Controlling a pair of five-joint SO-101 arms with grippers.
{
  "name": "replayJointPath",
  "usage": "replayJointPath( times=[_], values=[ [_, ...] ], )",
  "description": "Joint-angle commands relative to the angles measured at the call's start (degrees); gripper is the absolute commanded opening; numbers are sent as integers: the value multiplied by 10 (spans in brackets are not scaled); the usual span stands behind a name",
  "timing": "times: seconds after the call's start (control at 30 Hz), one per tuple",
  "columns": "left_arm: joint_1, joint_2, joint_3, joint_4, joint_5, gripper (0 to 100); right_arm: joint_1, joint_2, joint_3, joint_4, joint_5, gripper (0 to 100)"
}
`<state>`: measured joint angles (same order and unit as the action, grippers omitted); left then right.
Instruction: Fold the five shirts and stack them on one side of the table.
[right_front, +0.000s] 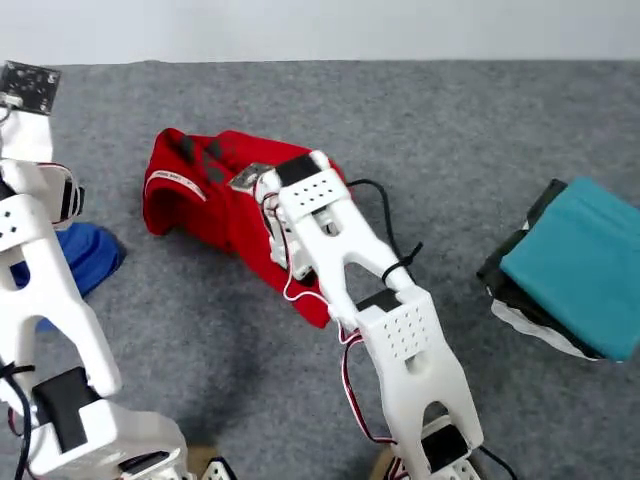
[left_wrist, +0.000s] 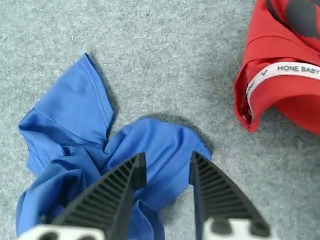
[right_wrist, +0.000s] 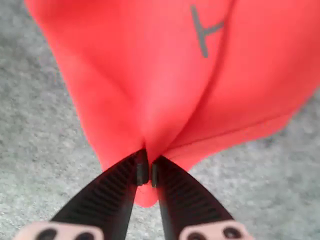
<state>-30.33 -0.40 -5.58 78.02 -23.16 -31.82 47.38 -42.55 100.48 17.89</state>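
step: folding red shirt (right_front: 190, 195), by my read; it lies bunched mid-desk, not flat, collar and label at its left end in the high view
right pincer (right_wrist: 146, 165): clamped tight on a pinch of red cloth at an edge or fold; cloth drapes away from the tips, so that part looks lifted off the desk (right_front: 450, 130)
left pincer (left_wrist: 166, 159): jaws moderately apart, nothing between them, hanging over blue shirt (left_wrist: 75, 130); can't tell if the tips touch cloth
blue shirt: crumpled at the desk's left edge, apart from the red one, not folded
stack (right_front: 580, 265): far right edge of desk, teal on top, black and white layers under it; looks like three done, but that count is a guess
progress: likely past halfway; red and blue left to do
next: carry the pinched edge away from the shirt body and lay it down to spread the cloth; the rest of the shirt must not slide, so the left pincer may have to pin the collar side
risk: one-point grip drags the whole shirt instead of spreading it; bunched cloth near the collar folds crooked unless spread first
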Motion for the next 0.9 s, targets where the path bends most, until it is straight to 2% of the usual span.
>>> replayJointPath(
  times=[0.0,0.2,0.33,0.5,0.7,0.87],
  values=[
    [-1,-28,-1,-11,-4,152,31,-86,-26,23,4,9],
    [-1,-29,-1,-9,-4,152,110,-116,-26,9,75,9],
    [-1,-29,-1,-7,-4,152,142,-116,-26,-10,76,23],
    [3,-29,-1,8,-4,152,142,-128,-31,26,42,195],
    [4,-30,-2,24,-4,151,130,-211,-16,27,40,205],
    [3,-30,-2,24,-4,151,82,-314,129,26,40,204]
  ],
)
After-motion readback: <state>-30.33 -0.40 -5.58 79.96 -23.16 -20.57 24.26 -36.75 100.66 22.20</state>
